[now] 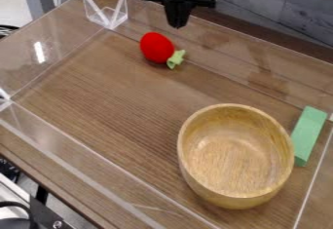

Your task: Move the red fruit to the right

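At the back of the wooden tabletop (117,106), the red fruit (158,46) lies free just below the raised gripper (178,22), whose empty jaws look nearly together; seemingly light, smooth and roll-prone, it is best pinched across its rounded middle.

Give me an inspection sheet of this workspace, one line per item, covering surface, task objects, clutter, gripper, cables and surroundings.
Surface: wooden tabletop ringed by low clear plastic walls.
Job's things: red toy strawberry lies on the wood at the back, leafy cap toward the right, not held.
Clutter: empty wooden bowl at front right; flat green block beside the bowl, near the right wall; small clear plastic stand at back left.
Gripper: black gripper hangs above and behind the strawberry, pointing down, clear of it; whether the jaws are open cannot be told.
Cables: dark ones off the table at the left edge.
Surroundings: dark wall behind the table; floor and a dark object at the lower left.
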`<action>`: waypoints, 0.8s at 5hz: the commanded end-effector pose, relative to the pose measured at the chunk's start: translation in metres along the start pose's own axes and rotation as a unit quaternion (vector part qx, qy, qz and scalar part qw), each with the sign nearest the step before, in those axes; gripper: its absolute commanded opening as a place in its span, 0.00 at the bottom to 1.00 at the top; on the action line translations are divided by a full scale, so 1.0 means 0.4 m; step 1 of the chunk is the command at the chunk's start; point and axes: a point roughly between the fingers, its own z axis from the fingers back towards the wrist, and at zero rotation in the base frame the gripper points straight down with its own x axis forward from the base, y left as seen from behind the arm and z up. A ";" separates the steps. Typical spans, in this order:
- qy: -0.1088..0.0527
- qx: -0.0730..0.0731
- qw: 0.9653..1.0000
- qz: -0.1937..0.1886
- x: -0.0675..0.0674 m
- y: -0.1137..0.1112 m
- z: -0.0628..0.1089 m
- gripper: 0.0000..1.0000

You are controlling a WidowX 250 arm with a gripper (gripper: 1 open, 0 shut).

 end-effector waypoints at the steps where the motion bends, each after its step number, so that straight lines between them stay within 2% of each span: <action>1: -0.029 0.009 0.999 0.044 0.015 0.014 0.033 1.00; 3: -0.015 0.033 0.997 0.073 0.028 0.039 -0.007 1.00; 4: -0.010 0.035 0.998 0.053 0.033 0.047 -0.028 1.00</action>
